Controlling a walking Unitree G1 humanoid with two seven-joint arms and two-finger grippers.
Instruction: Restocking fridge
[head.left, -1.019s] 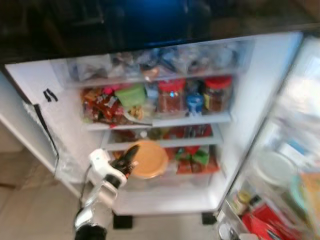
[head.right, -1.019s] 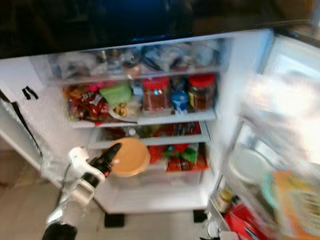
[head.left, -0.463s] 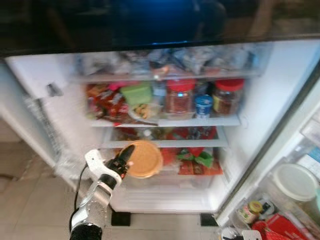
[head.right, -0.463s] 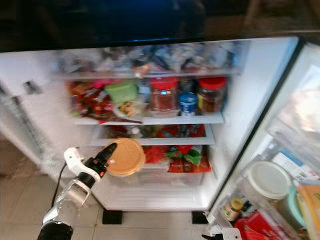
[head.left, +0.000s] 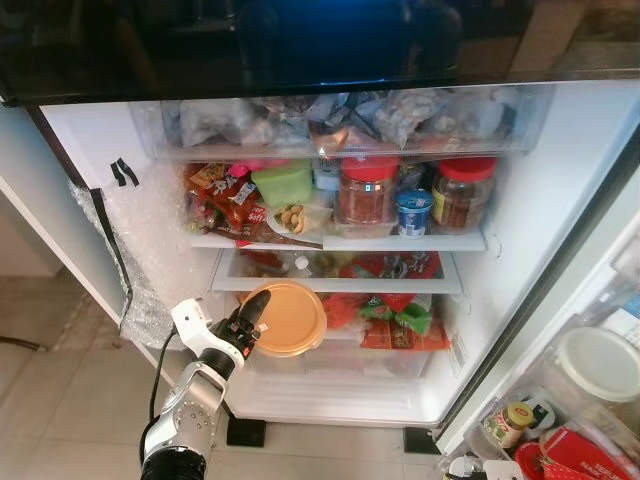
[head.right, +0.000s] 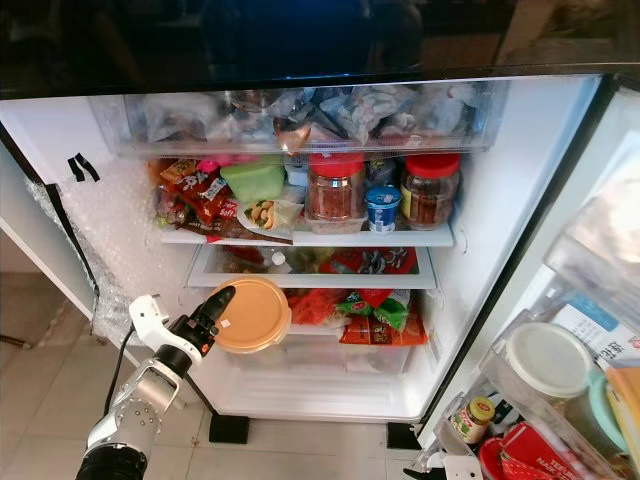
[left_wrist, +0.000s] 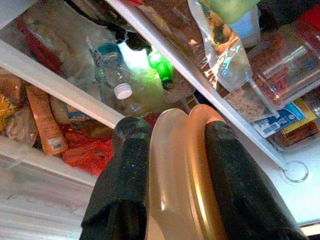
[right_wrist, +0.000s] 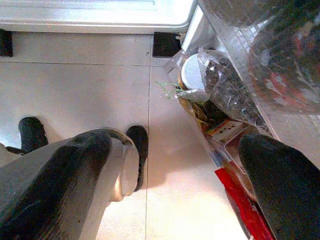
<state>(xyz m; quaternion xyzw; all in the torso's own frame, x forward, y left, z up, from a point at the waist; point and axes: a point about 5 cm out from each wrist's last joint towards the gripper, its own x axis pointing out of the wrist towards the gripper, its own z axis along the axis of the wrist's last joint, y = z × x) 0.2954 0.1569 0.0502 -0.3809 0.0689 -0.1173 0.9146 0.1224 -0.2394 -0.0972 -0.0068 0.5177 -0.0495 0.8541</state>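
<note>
Because the lower shelf (head.left: 330, 290) sits just at 12 o'clock of it, the left gripper (head.left: 250, 322) pinches the orange container (head.left: 289, 318) edgewise by its rim, probably for insertion; right gripper (right_wrist: 165, 165) hangs spread apart over floor

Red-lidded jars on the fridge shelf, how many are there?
2: one red-lidded jar at mid-shelf, another at the right end, a small blue-lidded tub between them. More may hide behind.

Bright fridge interior (head.left: 120, 250), dark glossy top, sharp, blurred wrist foreground
</note>
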